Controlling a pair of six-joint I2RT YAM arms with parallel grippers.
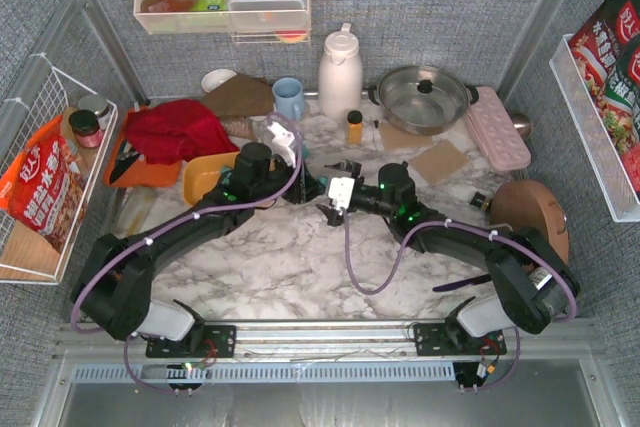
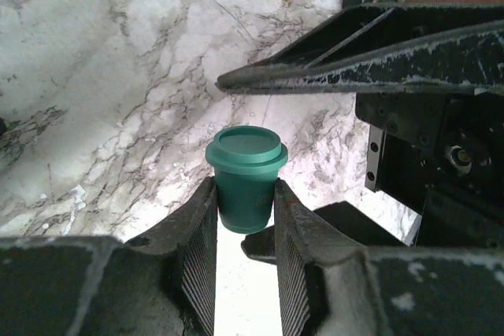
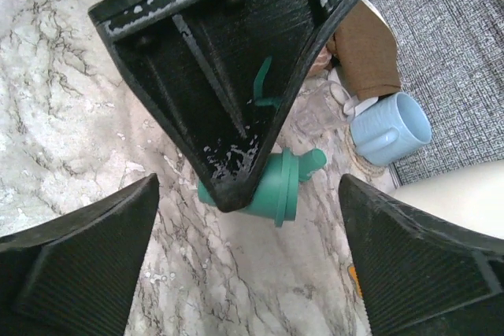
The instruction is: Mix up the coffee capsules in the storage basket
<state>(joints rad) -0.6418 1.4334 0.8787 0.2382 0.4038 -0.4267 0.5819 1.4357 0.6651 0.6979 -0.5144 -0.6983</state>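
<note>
Seemingly mid-mix, our left end effector [image 2: 244,191] pinched a teal capsule [image 2: 246,164], our right end effector [image 3: 246,183] gaped empty; next we needed the basket [image 1: 205,180] at nine o'clock.

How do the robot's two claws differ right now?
The left claw is closed on a green coffee capsule; the right claw stands wide open, holding nothing. The left claw's fingers sit close together, the right claw's far apart. Both are black, with ribbed fingers, above the marble table.
</note>
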